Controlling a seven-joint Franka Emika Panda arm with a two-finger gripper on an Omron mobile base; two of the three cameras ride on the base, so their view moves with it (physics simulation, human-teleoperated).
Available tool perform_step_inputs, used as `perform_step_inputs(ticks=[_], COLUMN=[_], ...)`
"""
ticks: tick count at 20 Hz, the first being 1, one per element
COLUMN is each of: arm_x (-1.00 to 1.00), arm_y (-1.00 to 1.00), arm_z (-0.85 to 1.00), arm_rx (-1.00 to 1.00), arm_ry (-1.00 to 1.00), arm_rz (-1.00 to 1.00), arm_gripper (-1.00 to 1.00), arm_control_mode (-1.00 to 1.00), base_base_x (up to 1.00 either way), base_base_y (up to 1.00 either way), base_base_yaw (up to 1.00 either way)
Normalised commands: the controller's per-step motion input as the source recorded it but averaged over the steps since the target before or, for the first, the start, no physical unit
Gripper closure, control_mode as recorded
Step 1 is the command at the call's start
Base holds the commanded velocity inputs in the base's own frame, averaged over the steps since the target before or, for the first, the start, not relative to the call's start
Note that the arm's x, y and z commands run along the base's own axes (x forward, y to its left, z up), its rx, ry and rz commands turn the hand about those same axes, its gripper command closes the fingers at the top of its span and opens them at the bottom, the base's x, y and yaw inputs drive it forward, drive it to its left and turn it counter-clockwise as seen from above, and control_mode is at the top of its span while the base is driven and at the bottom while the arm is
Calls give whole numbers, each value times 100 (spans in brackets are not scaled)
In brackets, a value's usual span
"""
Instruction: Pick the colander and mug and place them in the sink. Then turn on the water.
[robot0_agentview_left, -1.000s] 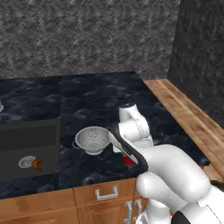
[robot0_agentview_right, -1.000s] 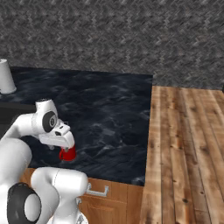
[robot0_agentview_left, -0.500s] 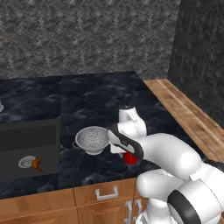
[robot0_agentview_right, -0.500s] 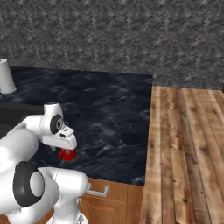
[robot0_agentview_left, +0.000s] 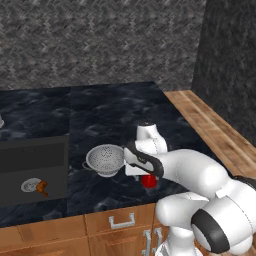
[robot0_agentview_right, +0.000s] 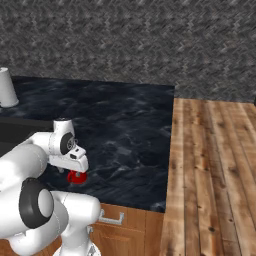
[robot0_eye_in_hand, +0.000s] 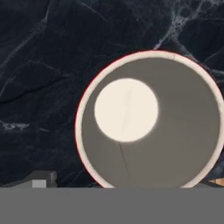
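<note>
The red mug (robot0_agentview_left: 149, 181) stands near the counter's front edge, and the hand view looks straight down into its white inside (robot0_eye_in_hand: 148, 120). My gripper (robot0_agentview_left: 144, 174) hangs just above it, open, holding nothing. One fingertip (robot0_eye_in_hand: 42, 179) shows left of the rim, and the mug sits off-centre toward the other side. From the right the mug (robot0_agentview_right: 76, 177) peeks out under the gripper (robot0_agentview_right: 76, 170). The silver colander (robot0_agentview_left: 105, 159) rests upright just left of my hand. The dark sink (robot0_agentview_left: 35, 150) lies further left. The water is out of view.
A round drain strainer (robot0_agentview_left: 31, 185) with a small orange thing beside it lies in the sink basin. A white paper-towel roll (robot0_agentview_right: 6, 87) stands at the back left. Wooden floor (robot0_agentview_right: 215, 160) runs along the right, and a dark wall rises at the back.
The arm has folded lower and further forward, bringing the hand down over the mug. Mug and colander have not moved. The jaws stay open.
</note>
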Motion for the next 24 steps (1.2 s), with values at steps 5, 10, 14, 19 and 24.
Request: perform_step_inputs(ticks=[5, 10, 14, 19, 24], arm_x=[-7, -32, -4, 17, 5], arm_y=[3, 0, 0, 0, 4], arm_z=[-8, -15, -5, 4, 8], arm_rx=[0, 0, 0, 0, -1], arm_ry=[0, 2, 11, 6, 0], arm_rz=[-2, -7, -11, -11, -10], arm_gripper=[-100, -100, -100, -100, -100], arm_control_mode=[-100, -100, -100, -100, -100], base_base_x=[0, 0, 0, 0, 0], base_base_y=[0, 0, 0, 0, 0], base_base_yaw=[0, 0, 0, 0, 0])
